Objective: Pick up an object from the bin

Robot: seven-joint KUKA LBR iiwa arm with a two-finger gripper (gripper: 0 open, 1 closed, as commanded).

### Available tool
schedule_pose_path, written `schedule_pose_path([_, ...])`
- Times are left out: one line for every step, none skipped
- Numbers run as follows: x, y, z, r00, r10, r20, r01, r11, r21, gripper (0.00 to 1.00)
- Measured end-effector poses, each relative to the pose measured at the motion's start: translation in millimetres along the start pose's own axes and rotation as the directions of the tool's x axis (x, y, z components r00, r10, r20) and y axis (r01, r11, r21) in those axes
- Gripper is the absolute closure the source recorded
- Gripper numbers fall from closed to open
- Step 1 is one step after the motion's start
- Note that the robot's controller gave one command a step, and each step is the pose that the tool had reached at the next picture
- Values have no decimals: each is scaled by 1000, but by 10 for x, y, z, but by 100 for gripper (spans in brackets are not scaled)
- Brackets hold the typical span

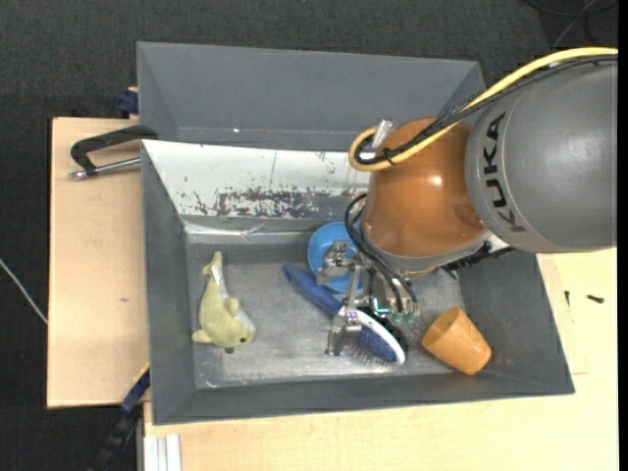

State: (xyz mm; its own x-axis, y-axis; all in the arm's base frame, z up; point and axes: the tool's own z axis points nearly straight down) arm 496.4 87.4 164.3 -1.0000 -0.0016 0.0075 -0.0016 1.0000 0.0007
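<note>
Looking into the bin (167, 263): the arm (549, 165) comes in from the right. Its orange cover (422, 204) hangs over the right-centre of the floor, and a yellow cable (510, 81) loops across the top of it.

Tool (345, 337) is down low, near side of the floor, roughly centre. Its tip sits at the left end of a brush (381, 341). Touching or just above it, can't separate the two from this angle. Can't tell whether the tool is spread or pressed together, since the linkage and wiring around it clutter the view. Same goes for whether it's pinching anything.

Brush: dark blue head, white bristles, lying flat on the floor. It's on the near side, slightly right of centre, partly under the tool.

Other items:
- Blue stick (312, 287) runs from under the tool toward the far left. Could be the brush handle, can't confirm it's one piece.
- Blue bowl (329, 248), round, just far of the stick, right half hidden under the orange cover.
- Orange cup (456, 340) on its side, just right of the brush, close to the near-right corner.
- Yellow dolphin toy (224, 312) on the near left of the floor, lying along the left wall, well apart from the tool.
</note>
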Motion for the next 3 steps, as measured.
schedule_pose_path([-509,-456,915,970,-241,21,241,971,6,0])
schedule_pose_path([-503,-431,899,970,-243,19,243,970,4,100])
schedule_pose_path([-663,-617,-1045,950,-310,21,310,951,6,100])
